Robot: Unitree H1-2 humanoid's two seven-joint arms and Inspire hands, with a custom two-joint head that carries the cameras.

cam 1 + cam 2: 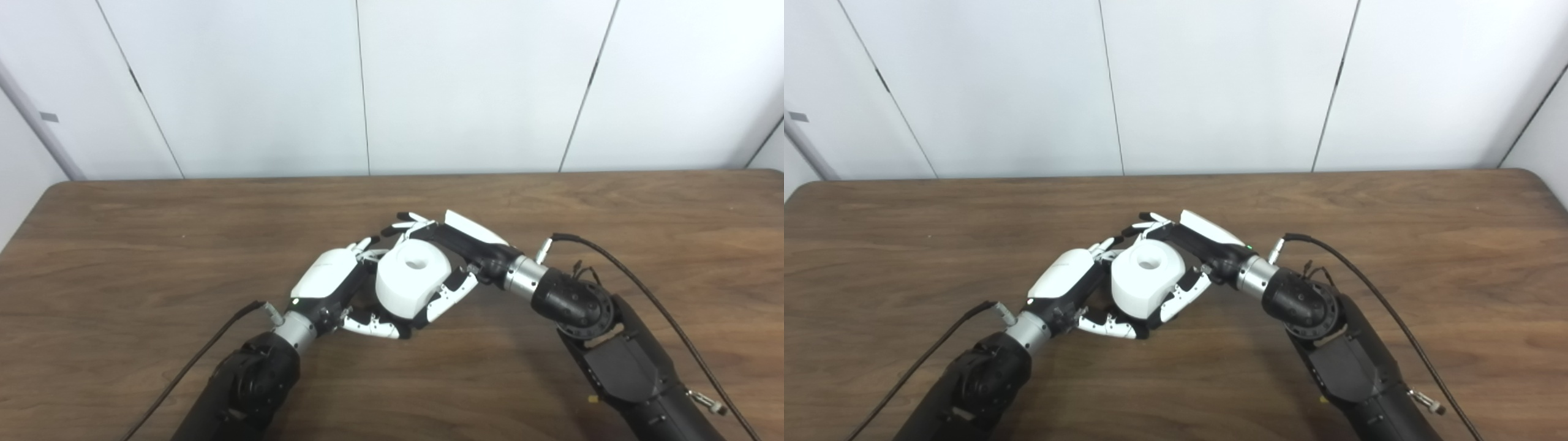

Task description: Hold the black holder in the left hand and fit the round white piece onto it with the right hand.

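The round white piece (pixel 411 278), a thick roll with a hole in its top, stands mid-table between both hands. My right hand (pixel 465 251) is shut on it, fingers behind its far side and thumb across its near right side. My left hand (pixel 334 282) presses against the roll's left side, its fingers reaching along the far left side and its thumb across in front of it. They close on the black holder (pixel 366 293), of which only a dark sliver shows between palm and roll. The rest of the holder is hidden, so how deep the roll sits on it cannot be seen.
The brown wooden table (pixel 122 245) stretches wide on either side of the hands. A black cable (pixel 202 355) trails from the left wrist and another cable (pixel 643 288) arcs from the right wrist. White wall panels stand behind the far edge.
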